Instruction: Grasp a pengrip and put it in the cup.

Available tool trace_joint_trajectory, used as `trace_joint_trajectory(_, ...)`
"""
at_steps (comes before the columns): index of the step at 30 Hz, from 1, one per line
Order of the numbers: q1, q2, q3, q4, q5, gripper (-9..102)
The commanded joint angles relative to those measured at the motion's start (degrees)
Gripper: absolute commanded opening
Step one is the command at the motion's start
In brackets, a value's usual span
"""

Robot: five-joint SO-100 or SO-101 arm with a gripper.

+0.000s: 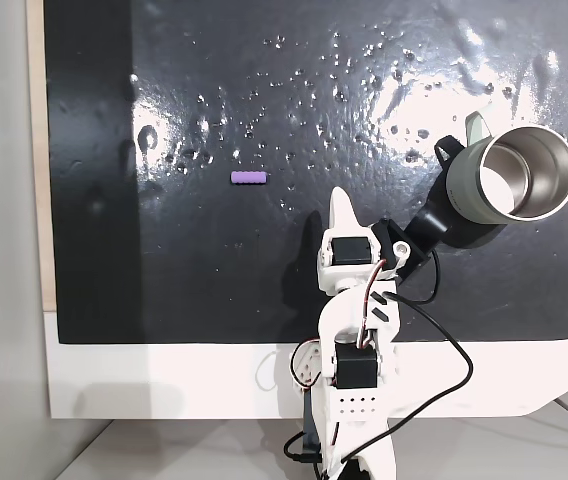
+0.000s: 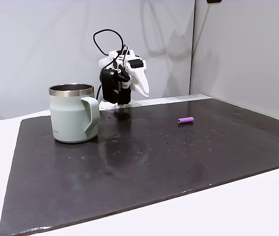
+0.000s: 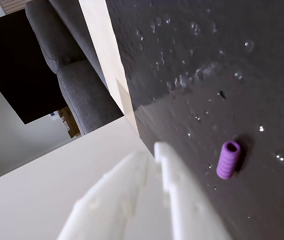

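Note:
The pengrip point(image 1: 249, 178), a small light-purple ribbed cylinder, lies on the black mat left of centre in a fixed view. It also shows as the pengrip point(image 2: 185, 120) and, in the wrist view, the pengrip point(image 3: 228, 159) at the right. The sage-green cup point(image 1: 512, 176) with its steel inside stands upright at the mat's right side, seen again as the cup point(image 2: 73, 114). My white gripper point(image 1: 341, 200) hangs above the mat between the two, shut and holding nothing. Its tip, the gripper point(image 3: 155, 149), is right of the pengrip and apart from it; from the side, the gripper point(image 2: 144, 91) is raised behind the cup.
The black mat point(image 1: 214, 290) has a glossy, speckled surface and lies on a white table point(image 1: 164, 380). The arm's base and cables point(image 1: 359, 400) sit at the mat's near edge. A grey sofa point(image 3: 67, 75) stands beyond the table edge in the wrist view.

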Motion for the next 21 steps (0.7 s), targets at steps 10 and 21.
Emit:
trace_joint_trajectory(10, -0.62, 0.79, 2.37, 0.44, -1.41, 0)
trace_joint_trajectory(21, -2.11, 0.79, -2.99, 3.16, 1.76, 0)
